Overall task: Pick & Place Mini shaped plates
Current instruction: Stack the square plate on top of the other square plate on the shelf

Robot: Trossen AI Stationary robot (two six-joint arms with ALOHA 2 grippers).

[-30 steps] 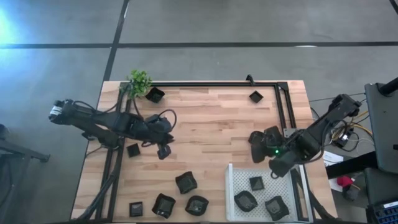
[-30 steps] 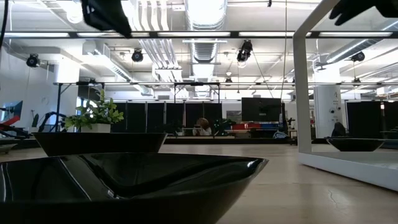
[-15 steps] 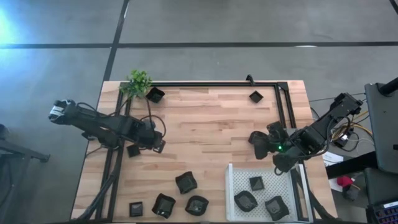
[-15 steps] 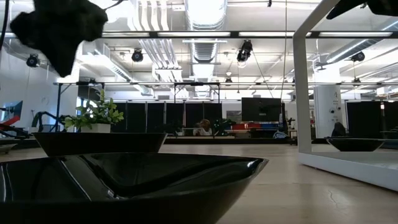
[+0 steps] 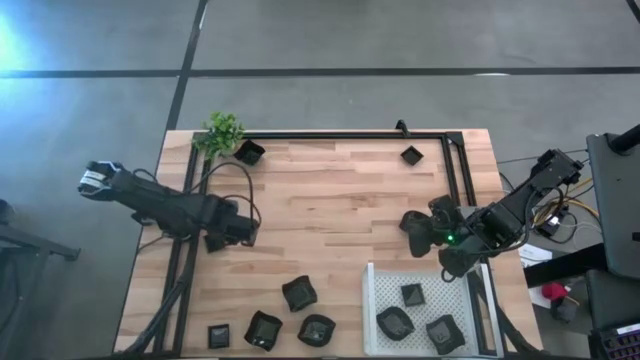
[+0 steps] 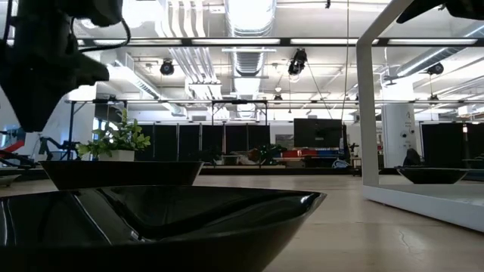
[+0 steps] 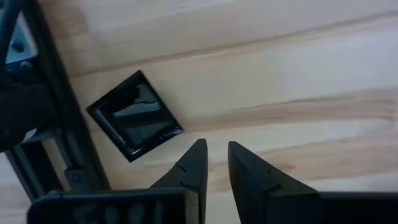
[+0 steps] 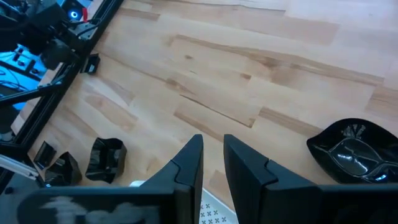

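Small black plates lie scattered on the wooden table. A square one sits by the left frame rail, and my left gripper hovers just to its right, pointing down, fingers slightly open and empty. A rounded plate rests on the table beside my right gripper, which is also slightly open and empty. Three plates lie in the white perforated tray. Several more sit near the table's near edge, and two by the far edge.
A green plant stands at the far left corner. A black frame rail runs along the far edge and down both sides. In the low view a large black plate fills the foreground. Bare wood shows at the table's middle.
My left gripper has moved toward the table's left edge, ending close beside the square plate by the rail; in the low view it has grown large at the upper left. My right gripper shifted slightly toward the far edge, then held still. No plate has moved.
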